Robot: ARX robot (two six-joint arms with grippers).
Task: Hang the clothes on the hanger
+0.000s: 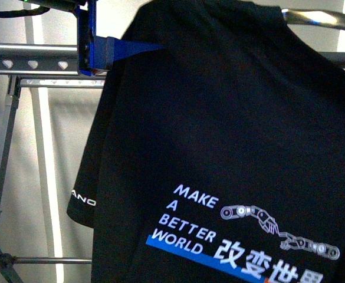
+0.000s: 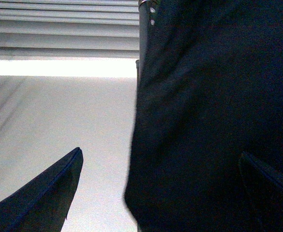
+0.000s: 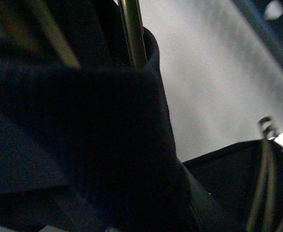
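The black T-shirt [image 1: 231, 118] with the white "MAKE A BETTER WORLD" print hangs close in front of me and fills most of the front view. Its top is draped up at the rack's heart-holed bar [image 1: 30, 62]. My left gripper [image 1: 131, 48], blue, is at the shirt's upper left edge. In the left wrist view it [image 2: 160, 193] is open, with the shirt's edge [image 2: 204, 121] between its spread fingers [image 2: 49, 193]. My right gripper [image 3: 146, 193] is shut on the T-shirt [image 3: 83, 135], which is folded over a metal rod [image 3: 131, 34]; cloth hides its fingers.
The rack's slanted leg [image 1: 1, 171] and a lower crossbar [image 1: 48, 259] stand at the left. Another metal bar [image 1: 319, 17] shows at the top right above the shirt. A pale wall with a bright strip [image 2: 59, 67] lies behind.
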